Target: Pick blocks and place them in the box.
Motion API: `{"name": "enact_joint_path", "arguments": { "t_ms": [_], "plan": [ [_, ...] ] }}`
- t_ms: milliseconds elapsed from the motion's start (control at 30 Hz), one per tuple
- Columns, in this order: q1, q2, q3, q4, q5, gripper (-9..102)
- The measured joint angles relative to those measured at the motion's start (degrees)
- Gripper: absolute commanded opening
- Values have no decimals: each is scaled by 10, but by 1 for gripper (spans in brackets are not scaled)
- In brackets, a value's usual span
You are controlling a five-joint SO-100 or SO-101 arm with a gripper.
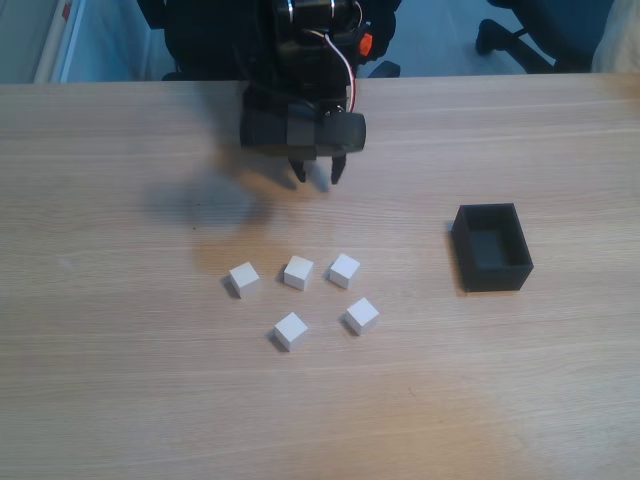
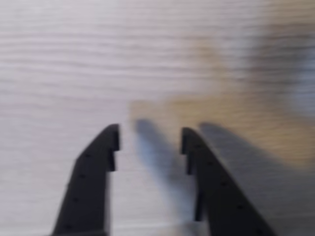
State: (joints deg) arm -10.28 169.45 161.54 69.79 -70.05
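Hand hangs empty, jaws parted, over bare surface, five blocks clustered just ahead of it, box off rightward, so first pick pending: drop onto one cube.

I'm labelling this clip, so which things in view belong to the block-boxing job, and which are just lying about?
Job:
- five white blocks
- black box, empty
- gripper, open

Bystanders:
- wooden table
- office chair base behind the table
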Motion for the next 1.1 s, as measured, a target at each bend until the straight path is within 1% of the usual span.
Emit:
{"name": "enact_joint_path", "arguments": {
  "t_ms": [200,467,767,1100],
  "plan": [
    [-1,-112,-60,-91,57,15],
    [-14,-268,-135,-142,108,15],
    [-18,-472,-285,-145,183,14],
    [-18,-577,-350,-145,193,15]
  ]
}}
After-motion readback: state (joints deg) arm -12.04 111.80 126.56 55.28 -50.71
